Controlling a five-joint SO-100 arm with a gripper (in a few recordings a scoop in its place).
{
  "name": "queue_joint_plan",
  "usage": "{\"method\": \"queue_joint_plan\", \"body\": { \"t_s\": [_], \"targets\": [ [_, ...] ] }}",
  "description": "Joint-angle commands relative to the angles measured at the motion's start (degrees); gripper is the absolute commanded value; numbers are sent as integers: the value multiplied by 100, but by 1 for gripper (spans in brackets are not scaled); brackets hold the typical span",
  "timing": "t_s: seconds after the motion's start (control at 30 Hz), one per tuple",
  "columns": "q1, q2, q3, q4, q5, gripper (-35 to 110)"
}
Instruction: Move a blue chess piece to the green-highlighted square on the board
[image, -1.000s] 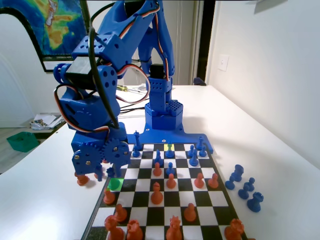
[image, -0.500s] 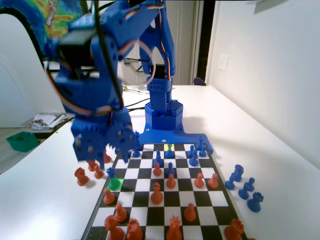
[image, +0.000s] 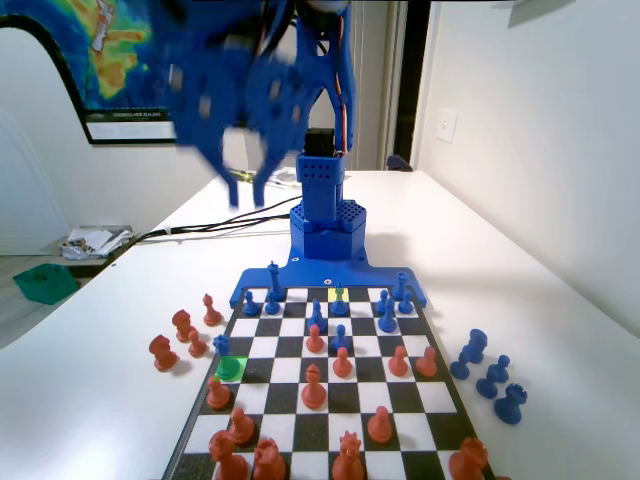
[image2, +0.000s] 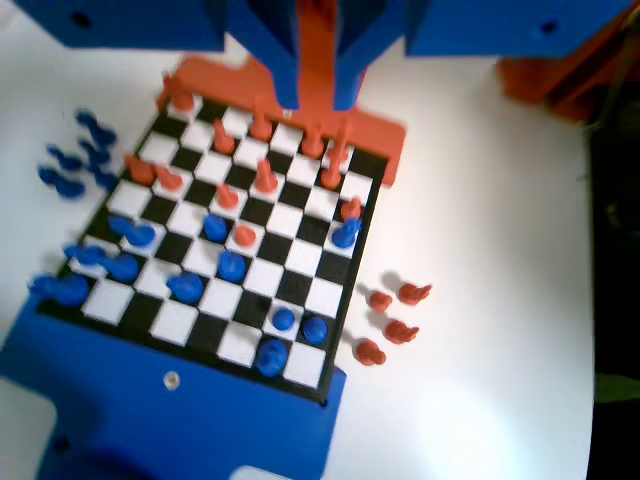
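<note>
in the fixed view we go from left to right. on the white table (image: 90, 400) beside the board's left rim we count four red pieces (image: 185, 336), standing loose in a small cluster. high above them, near the top of the picture, the gripper (image: 245, 185) hangs well clear of the board (image: 330, 372); it is smeared by motion, and we cannot tell whether its jaws are parted or closed, nor can we make out anything between them.

next comes the board, a black-and-white checkered field with a dark rim. in its leftmost column lies the green-highlighted square (image: 231, 367), one bright green square. the blue chess piece (image: 222, 345), small with a round head, stands on that square, at the board's left edge. red pieces fill the near rows and blue pieces the far rows, too crowded for us to count surely. one paler yellow-green square (image: 338, 295) lies in the far row near the middle.

right of the board, on the table, we count about five blue pieces (image: 488, 375) in a loose group.

in the wrist view the board (image2: 300, 290) lies far below, blurred, with four red pieces (image2: 392, 320) on the table at its right and a few blue ones (image2: 70, 160) at its left.
</note>
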Motion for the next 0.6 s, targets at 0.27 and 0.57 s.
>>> {"method": "queue_joint_plan", "body": {
  "t_s": [0.27,0.57],
  "targets": [
    [-712,2918,281,598,1134,4],
    [-1222,4245,571,1310,1529,2]
  ]
}}
